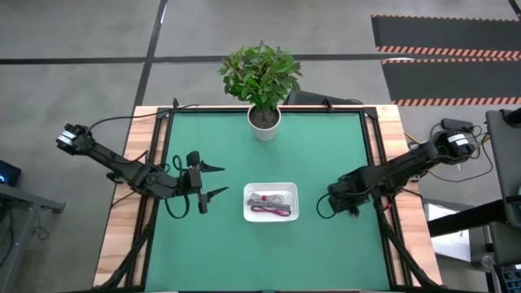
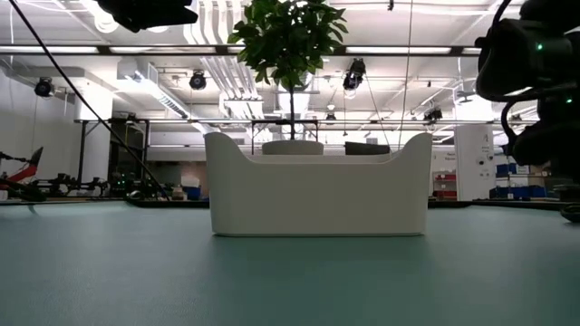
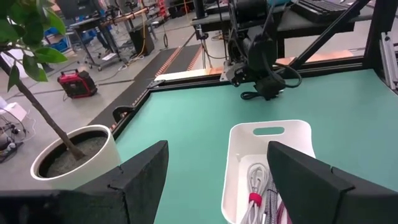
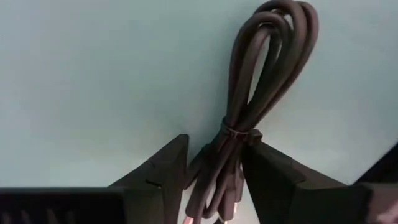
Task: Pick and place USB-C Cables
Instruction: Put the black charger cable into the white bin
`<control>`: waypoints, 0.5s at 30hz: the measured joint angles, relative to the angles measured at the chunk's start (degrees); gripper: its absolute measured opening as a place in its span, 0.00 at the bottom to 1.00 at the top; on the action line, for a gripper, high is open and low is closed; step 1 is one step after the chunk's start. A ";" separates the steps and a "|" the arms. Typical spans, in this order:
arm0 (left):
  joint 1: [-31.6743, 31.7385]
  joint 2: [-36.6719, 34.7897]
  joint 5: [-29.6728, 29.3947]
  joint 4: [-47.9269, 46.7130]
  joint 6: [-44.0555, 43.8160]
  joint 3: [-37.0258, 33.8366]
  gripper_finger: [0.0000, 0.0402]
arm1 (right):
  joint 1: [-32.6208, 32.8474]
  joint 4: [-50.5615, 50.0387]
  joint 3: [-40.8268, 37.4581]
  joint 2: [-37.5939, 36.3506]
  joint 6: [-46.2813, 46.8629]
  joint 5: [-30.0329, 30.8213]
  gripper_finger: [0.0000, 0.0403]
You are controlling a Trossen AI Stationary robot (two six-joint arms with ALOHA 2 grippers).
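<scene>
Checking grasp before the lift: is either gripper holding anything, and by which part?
Right gripper straddles the black cable bundle at its tie, on the mat; a firm grip cannot be told. Left gripper is open, holding nothing.

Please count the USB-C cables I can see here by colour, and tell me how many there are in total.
White cable, in the white tray: 1
Grey cable, in the tray: 1
Magenta-pink cable, in the tray: 1
Black cable, on the green mat between the right gripper jaws: 1
Total visible: 4
A further cable may be hidden in the tray; the pictures cannot settle this.
</scene>
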 joint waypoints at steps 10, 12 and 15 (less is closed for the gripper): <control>0.00 0.00 0.00 0.04 0.08 0.00 0.64 | 0.00 1.87 -0.36 -0.26 -1.52 0.03 0.10; 0.00 0.00 0.00 0.01 0.08 0.00 0.64 | 0.00 1.93 -0.36 -0.37 -2.18 0.03 0.08; 0.00 0.00 0.00 0.01 0.08 0.00 0.64 | 0.01 1.17 0.50 -0.29 -3.44 0.17 0.07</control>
